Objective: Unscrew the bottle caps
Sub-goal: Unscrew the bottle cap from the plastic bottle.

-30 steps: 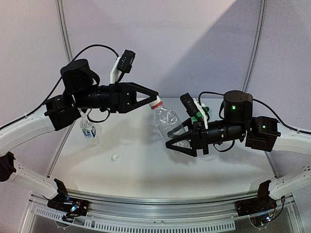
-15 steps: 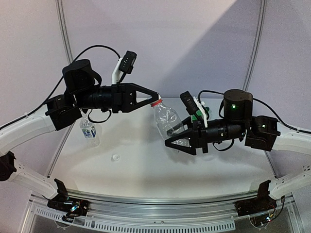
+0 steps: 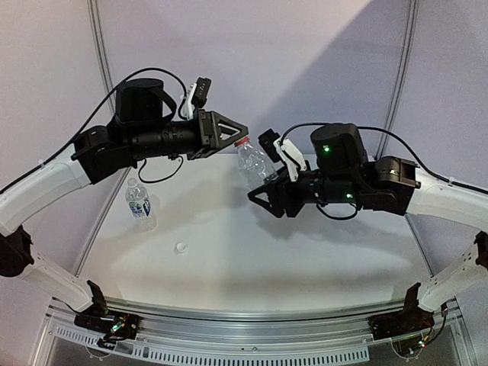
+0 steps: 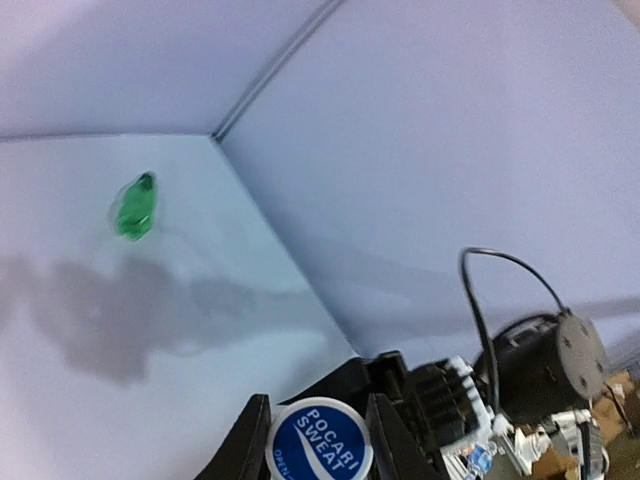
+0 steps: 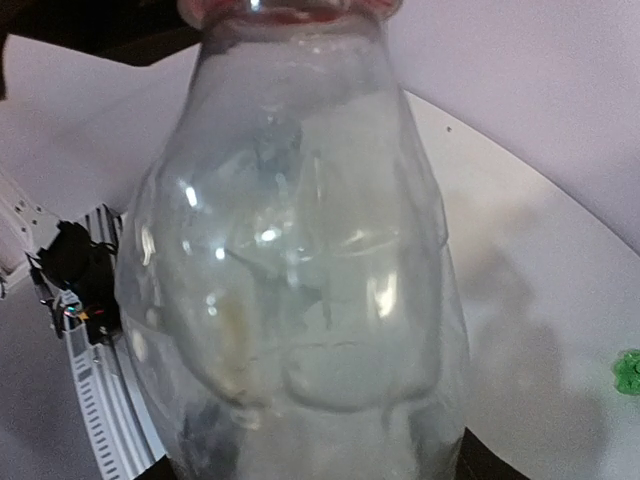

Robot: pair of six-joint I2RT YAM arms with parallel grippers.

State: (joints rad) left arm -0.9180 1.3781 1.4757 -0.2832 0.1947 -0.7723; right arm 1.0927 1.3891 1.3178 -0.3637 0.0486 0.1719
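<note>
1. When the scene is looked at from above, the left pincer [image 3: 241, 137] is seen clenched on the cap [image 3: 245, 142] of the clear unlabelled bottle [image 3: 254, 162]. This bottle is held tilted in the air over the counter [image 3: 305, 259]. Its body is grasped lower down by the right pincer [image 3: 263, 187]. A labelled bottle [image 3: 139, 204] stands upright on the counter at the left, well apart from the arms. A loose white cap [image 3: 181, 248] lies near this bottle and is not touched by it.
2. In the left wrist view, the cap [image 4: 320, 452] is shown with a white rim and a blue top, on which "POCARI SWEAT" is printed. It is pressed from both sides by the dark fingers [image 4: 248, 448]. A green bottle [image 4: 133, 207] is seen lying on the counter [image 4: 60, 300], far from the pincer, near the corner of the walls. Whether a cap is on it cannot be told.
3. In the right wrist view, nearly the whole picture is filled by the clear unlabelled bottle [image 5: 300, 280]. A red ring [image 5: 290, 12] is seen at its neck, at the top edge.
</note>
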